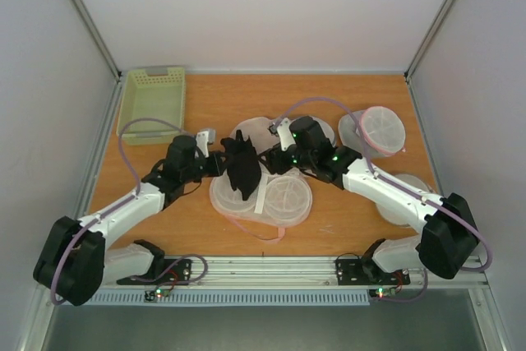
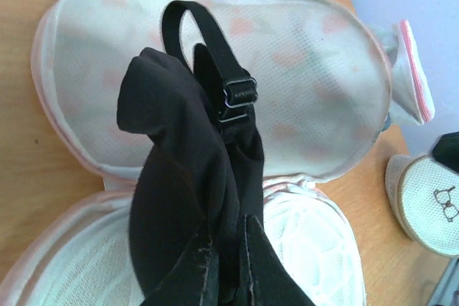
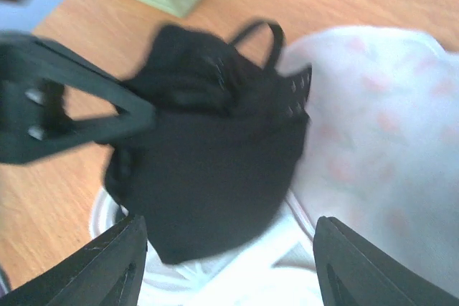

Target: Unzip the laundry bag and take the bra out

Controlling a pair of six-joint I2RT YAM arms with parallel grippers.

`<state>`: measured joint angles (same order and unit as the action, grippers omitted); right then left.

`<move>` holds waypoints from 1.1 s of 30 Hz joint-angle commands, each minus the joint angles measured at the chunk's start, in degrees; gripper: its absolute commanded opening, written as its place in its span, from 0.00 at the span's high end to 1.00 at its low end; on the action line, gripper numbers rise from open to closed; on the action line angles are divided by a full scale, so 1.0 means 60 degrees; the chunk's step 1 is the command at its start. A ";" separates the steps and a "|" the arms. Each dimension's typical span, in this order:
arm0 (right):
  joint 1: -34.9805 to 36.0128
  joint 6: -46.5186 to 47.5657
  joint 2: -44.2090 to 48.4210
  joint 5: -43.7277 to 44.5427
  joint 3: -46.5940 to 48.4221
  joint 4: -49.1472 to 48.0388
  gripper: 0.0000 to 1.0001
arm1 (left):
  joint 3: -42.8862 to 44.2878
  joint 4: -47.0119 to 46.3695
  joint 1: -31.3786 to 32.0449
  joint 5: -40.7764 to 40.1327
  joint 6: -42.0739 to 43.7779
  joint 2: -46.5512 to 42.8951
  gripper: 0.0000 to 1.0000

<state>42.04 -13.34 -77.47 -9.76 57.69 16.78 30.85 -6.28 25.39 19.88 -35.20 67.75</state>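
At the far left corner of the wooden surface (image 1: 345,223) sits a pale green basket (image 1: 152,103). Just in from it, the left pincer (image 2: 229,249) is clamped tight on the bra (image 2: 186,177). The black cups are bunched and folded together between its fingers, and a strap with its metal slider loops up past them.

The bra hangs over the middle of the laundry bag (image 2: 308,84). The bag lies unzipped and spread flat on the surface, pale mesh lining up, with the red print showing faintly through and pink trim along the edge.

From the right, the right pincer (image 3: 229,270) faces the bra. Its jaws stand wide apart and hold nothing; the black fabric is just ahead of them.

Further right, two round white mesh bags (image 1: 382,131) (image 1: 403,195) rest on the surface, one behind the other.
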 commanded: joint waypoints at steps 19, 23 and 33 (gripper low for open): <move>-0.0562 0.0173 0.0768 0.0123 -0.0229 0.0632 0.34 | 0.3591 0.1696 -0.1280 -0.1740 0.1934 0.0289 0.99; -0.0574 0.0230 0.0913 0.0060 -0.0322 0.0646 0.34 | 0.4895 0.1661 -0.2196 -0.1978 0.2082 0.1099 0.99; -0.0662 0.0527 0.1075 0.0160 -0.0403 0.0676 0.34 | 0.7393 0.1474 -0.5253 -0.1721 0.2100 0.3522 1.00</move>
<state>38.59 -11.81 -72.20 -8.80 55.77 21.93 70.28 5.78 -0.73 8.64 -22.50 83.79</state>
